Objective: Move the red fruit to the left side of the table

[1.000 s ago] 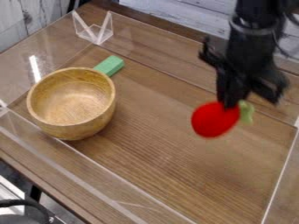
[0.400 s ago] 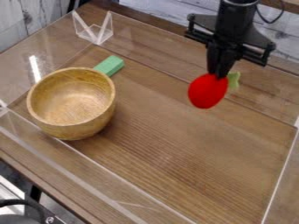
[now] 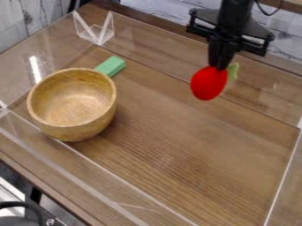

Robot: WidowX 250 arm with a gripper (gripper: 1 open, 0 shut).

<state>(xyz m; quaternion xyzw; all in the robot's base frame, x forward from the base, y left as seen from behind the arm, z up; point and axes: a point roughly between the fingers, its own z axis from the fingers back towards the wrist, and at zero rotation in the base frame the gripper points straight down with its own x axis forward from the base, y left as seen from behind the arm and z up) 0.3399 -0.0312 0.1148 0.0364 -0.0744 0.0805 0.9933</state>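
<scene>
The claw point(image 3: 223, 65) points down, pinching the red fruit point(image 3: 209, 83) by its red body. The fruit hangs over the bench's point(image 3: 177, 150) right part, well apart from the wooden bowl point(image 3: 73, 104).

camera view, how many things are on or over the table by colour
red: 1, the red fruit, held off the table by the hand
green: 1, the flat green block
wood: 1, the wooden bowl
clear: 1, the folded clear stand at the back
total: 4
</scene>
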